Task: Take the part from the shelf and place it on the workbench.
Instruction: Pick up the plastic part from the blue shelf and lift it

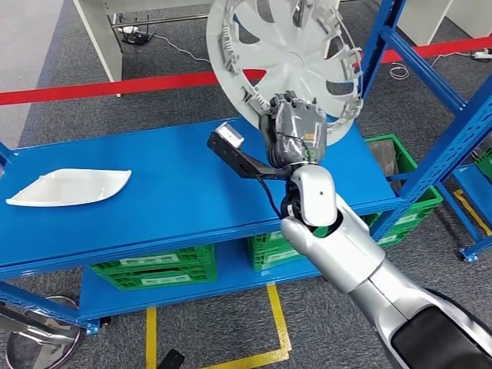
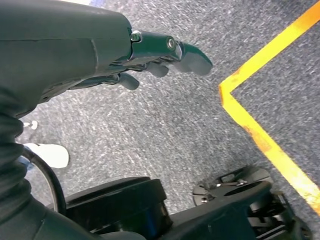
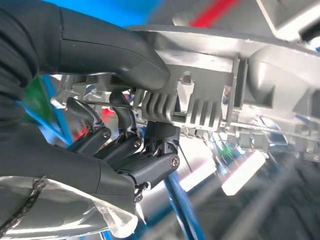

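A round silver wheel cover (image 1: 287,54) hangs tilted in the air above the back right of the blue shelf (image 1: 174,184). My right hand (image 1: 297,129) grips its lower rim from below. In the right wrist view my thumb (image 3: 113,50) presses on one side of the cover's ribbed rim (image 3: 181,105) and my fingers (image 3: 124,145) curl under the other. My left hand (image 2: 151,60) hangs beside my body over the grey floor, fingers stretched out and holding nothing.
A white curved panel (image 1: 69,187) lies on the blue shelf's left end. Green crates (image 1: 154,265) sit on its lower shelf. A blue rack (image 1: 440,100) stands at right with another green crate (image 1: 406,184). Red tape (image 1: 104,86) and yellow floor lines (image 1: 278,323) mark the carpet.
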{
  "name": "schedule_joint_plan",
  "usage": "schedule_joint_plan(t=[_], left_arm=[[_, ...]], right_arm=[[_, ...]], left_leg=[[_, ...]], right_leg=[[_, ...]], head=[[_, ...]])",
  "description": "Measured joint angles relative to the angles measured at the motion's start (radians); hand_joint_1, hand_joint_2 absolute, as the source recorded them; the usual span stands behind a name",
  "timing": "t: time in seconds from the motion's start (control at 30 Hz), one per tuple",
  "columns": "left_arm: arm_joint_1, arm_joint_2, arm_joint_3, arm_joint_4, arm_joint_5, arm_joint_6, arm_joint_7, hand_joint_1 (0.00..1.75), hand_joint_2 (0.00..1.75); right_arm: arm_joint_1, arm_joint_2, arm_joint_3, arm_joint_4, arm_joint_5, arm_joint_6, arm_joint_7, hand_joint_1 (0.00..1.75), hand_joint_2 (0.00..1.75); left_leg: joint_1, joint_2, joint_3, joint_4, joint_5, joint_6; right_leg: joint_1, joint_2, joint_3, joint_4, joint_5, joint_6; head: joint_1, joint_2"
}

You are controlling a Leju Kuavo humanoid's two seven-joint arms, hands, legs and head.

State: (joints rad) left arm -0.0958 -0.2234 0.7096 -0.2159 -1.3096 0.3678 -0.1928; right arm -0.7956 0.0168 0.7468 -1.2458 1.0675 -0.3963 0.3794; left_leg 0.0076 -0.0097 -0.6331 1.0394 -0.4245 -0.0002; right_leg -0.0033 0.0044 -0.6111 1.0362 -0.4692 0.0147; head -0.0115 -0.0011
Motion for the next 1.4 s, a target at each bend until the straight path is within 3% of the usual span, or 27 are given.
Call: schedule_joint_plan(t=[0.07,0.1,0.2,0.23,0.27,0.3,0.37,0.43,0.53,0.57,0.63,0.7,0.73,0.77,0.8,0.83,0.87,0.93,0.97,1.03,1.1,1.17,1.23,1.27,1.3,1.33,1.4], left_arm=[[0.0,0.0,0.0,0.0,-0.008,0.009,0.007,0.0,1.75],[0.0,0.0,0.0,0.0,-0.012,0.012,0.01,0.0,1.75],[-0.002,0.0,0.0,0.0,-0.019,0.017,0.014,0.0,1.75],[-0.002,0.0,0.0,0.0,-0.02,0.018,0.015,0.0,1.75],[-0.003,0.0,0.0,0.0,-0.022,0.018,0.016,0.0,1.75],[-0.003,0.0,0.0,0.0,-0.025,0.019,0.019,0.0,1.75],[-0.004,0.0,0.0,0.0,-0.033,0.02,0.026,0.0,1.75],[-0.008,0.0,0.0,0.0,-0.04,0.023,0.032,0.0,1.75],[-0.008,0.0,-0.001,0.0,-0.048,0.028,0.039,0.0,1.75],[-0.008,-0.001,-0.001,0.0,-0.05,0.029,0.041,0.0,1.75],[-0.011,-0.004,-0.001,0.0,-0.055,0.03,0.044,0.0,1.75],[-0.012,-0.005,-0.002,0.0,-0.059,0.031,0.045,0.0,1.75],[-0.011,-0.006,-0.002,0.0,-0.061,0.031,0.046,0.0,1.75],[-0.011,-0.007,-0.002,0.0,-0.062,0.032,0.046,0.0,1.75],[-0.01,-0.007,-0.002,0.0,-0.062,0.033,0.047,0.0,1.75],[-0.01,-0.007,-0.002,0.0,-0.062,0.034,0.047,0.0,1.75],[-0.01,-0.006,-0.002,0.0,-0.062,0.035,0.048,0.0,1.75],[-0.01,-0.004,-0.002,0.0,-0.058,0.036,0.048,0.0,1.75],[-0.01,-0.003,-0.002,0.0,-0.054,0.037,0.048,0.0,1.75],[-0.007,0.0,-0.001,0.0,-0.046,0.038,0.049,0.0,1.75],[-0.005,0.003,0.003,0.0,-0.033,0.04,0.049,0.0,1.75],[-0.007,0.006,0.013,0.0,-0.014,0.046,0.049,0.0,1.75],[-0.009,0.013,0.028,0.0,0.007,0.054,0.049,0.0,1.75],[-0.009,0.016,0.036,0.0,0.019,0.061,0.05,0.0,1.75],[-0.009,0.02,0.045,0.0,0.03,0.07,0.051,0.0,1.75],[-0.009,0.023,0.055,0.0,0.04,0.079,0.051,0.0,1.75],[-0.01,0.032,0.071,0.0,0.053,0.094,0.052,0.0,1.75]], right_arm=[[0.004,0.005,-0.005,-0.012,-0.033,0.019,0.06,1.75,1.75],[0.006,0.008,-0.007,-0.017,-0.039,0.023,0.08,1.75,1.75],[0.014,0.014,-0.008,-0.027,-0.041,0.025,0.081,1.75,1.75],[0.016,0.015,-0.008,-0.029,-0.041,0.024,0.081,1.75,1.75],[0.017,0.015,-0.008,-0.031,-0.041,0.023,0.081,1.75,1.75],[0.017,0.015,-0.008,-0.034,-0.041,0.021,0.081,1.75,1.75],[0.018,0.016,-0.007,-0.04,-0.04,0.018,0.081,1.75,1.75],[0.02,0.017,-0.006,-0.045,-0.036,0.014,0.081,1.75,1.75],[0.022,0.019,0.001,-0.048,-0.031,0.01,0.081,1.75,1.75],[0.023,0.02,0.002,-0.048,-0.031,0.011,0.081,1.75,1.75],[0.024,0.021,0.004,-0.047,-0.033,0.012,0.081,1.75,1.75],[0.026,0.021,0.01,-0.046,-0.034,0.013,0.081,1.75,1.75],[0.029,0.021,0.013,-0.044,-0.035,0.013,0.081,1.75,1.75],[0.032,0.021,0.016,-0.043,-0.036,0.013,0.081,1.75,1.75],[0.034,0.021,0.017,-0.042,-0.038,0.013,0.081,1.75,1.75],[0.036,0.021,0.019,-0.041,-0.039,0.013,0.081,1.75,1.75],[0.037,0.021,0.019,-0.041,-0.041,0.012,0.081,1.75,1.75],[0.036,0.022,0.019,-0.041,-0.042,0.013,0.081,1.75,1.75],[0.036,0.022,0.019,-0.041,-0.042,0.013,0.081,1.75,1.75],[0.037,0.022,0.018,-0.039,-0.042,0.013,0.081,1.75,1.75],[0.038,0.022,0.019,-0.037,-0.043,0.015,0.081,1.75,1.75],[0.038,0.022,0.017,-0.034,-0.046,0.016,0.081,1.75,1.75],[0.043,0.02,0.013,-0.03,-0.05,0.016,0.081,1.75,1.75],[0.047,0.018,0.011,-0.027,-0.052,0.016,0.081,1.75,1.75],[0.051,0.016,0.009,-0.025,-0.054,0.016,0.081,1.75,1.75],[0.054,0.013,0.007,-0.022,-0.056,0.016,0.081,1.75,1.75],[0.058,0.009,0.002,-0.02,-0.059,0.016,0.081,1.75,1.75]], left_leg=[[0.001,0.0,-0.005,0.012,-0.016,-0.011],[0.002,0.001,-0.015,0.04,-0.042,-0.016],[0.003,0.003,-0.066,0.217,-0.159,-0.026],[0.003,0.003,-0.072,0.261,-0.181,-0.026],[0.003,0.003,-0.061,0.27,-0.184,-0.024],[0.002,0.003,-0.031,0.238,-0.17,-0.021],[-0.001,0.003,0.062,0.095,-0.127,-0.008],[-0.009,0.002,0.115,-0.006,-0.105,0.004],[-0.016,0.002,0.109,-0.025,-0.083,0.019],[-0.014,0.003,0.104,-0.03,-0.07,0.025],[-0.007,0.005,0.084,-0.041,-0.041,0.034],[-0.006,0.006,0.054,-0.04,-0.018,0.037],[-0.006,0.007,0.039,-0.039,-0.007,0.036],[-0.005,0.007,0.024,-0.038,0.004,0.034],[-0.003,0.007,0.01,-0.037,0.014,0.031],[-0.001,0.008,-0.002,-0.036,0.024,0.027],[0.0,0.008,-0.014,-0.034,0.033,0.023],[0.0,0.007,-0.034,-0.026,0.049,0.011],[-0.001,0.007,-0.041,-0.024,0.057,0.005],[-0.001,0.006,-0.049,-0.025,0.074,-0.008],[0.002,0.006,-0.061,-0.008,0.048,-0.018],[0.004,0.007,-0.086,0.084,-0.047,-0.026],[0.004,0.007,-0.106,0.219,-0.132,-0.031],[0.004,0.007,-0.102,0.262,-0.142,-0.031],[0.003,0.007,-0.085,0.272,-0.131,-0.029],[0.003,0.007,-0.051,0.245,-0.107,-0.025],[-0.001,0.005,0.049,0.116,-0.079,-0.01]], right_leg=[[-0.003,-0.003,-0.004,-0.003,0.01,-0.014],[-0.005,-0.005,-0.007,-0.006,0.015,-0.021],[-0.003,-0.01,-0.026,-0.006,0.031,-0.03],[-0.001,-0.011,-0.033,-0.006,0.037,-0.032],[0.001,-0.012,-0.041,-0.006,0.044,-0.033],[0.002,-0.011,-0.048,-0.006,0.052,-0.034],[0.005,-0.009,-0.061,-0.006,0.067,-0.032],[0.004,-0.008,-0.07,-0.006,0.082,-0.023],[-0.002,-0.009,-0.076,-0.013,0.101,-0.004],[-0.002,-0.008,-0.082,-0.01,0.093,0.001],[-0.003,-0.006,-0.108,0.048,0.024,0.011],[-0.006,-0.005,-0.143,0.175,-0.072,0.019],[-0.008,-0.006,-0.15,0.233,-0.097,0.023],[-0.01,-0.006,-0.145,0.266,-0.102,0.026],[-0.011,-0.006,-0.123,0.263,-0.089,0.029],[-0.013,-0.007,-0.082,0.224,-0.066,0.031],[-0.015,-0.007,-0.03,0.16,-0.051,0.033],[-0.014,-0.006,0.064,0.03,-0.052,0.034],[-0.013,-0.004,0.087,-0.007,-0.062,0.032],[-0.01,-0.001,0.084,-0.024,-0.063,0.016],[-0.011,-0.005,0.068,-0.025,-0.047,-0.006],[-0.011,-0.009,0.05,-0.025,-0.025,-0.024],[-0.009,-0.01,0.023,-0.025,-0.003,-0.029],[-0.007,-0.01,0.009,-0.024,0.008,-0.029],[-0.006,-0.009,-0.005,-0.023,0.018,-0.028],[-0.004,-0.009,-0.017,-0.023,0.028,-0.027],[-0.001,-0.007,-0.037,-0.021,0.047,-0.025]], head=[[0.0,0.0],[-0.002,0.0],[-0.004,0.0],[-0.004,0.0],[-0.004,0.0],[-0.004,0.0],[-0.004,0.0],[-0.003,0.0],[-0.004,0.0],[-0.003,0.0],[0.001,0.0],[0.004,0.0],[0.005,0.0],[0.004,0.0],[0.005,0.0],[0.004,0.0],[0.005,0.0],[0.005,0.0],[0.006,0.0],[0.005,0.0],[0.004,0.0],[0.002,0.0],[0.001,0.0],[0.001,0.0],[0.001,0.0],[0.001,0.0],[0.001,0.0]])
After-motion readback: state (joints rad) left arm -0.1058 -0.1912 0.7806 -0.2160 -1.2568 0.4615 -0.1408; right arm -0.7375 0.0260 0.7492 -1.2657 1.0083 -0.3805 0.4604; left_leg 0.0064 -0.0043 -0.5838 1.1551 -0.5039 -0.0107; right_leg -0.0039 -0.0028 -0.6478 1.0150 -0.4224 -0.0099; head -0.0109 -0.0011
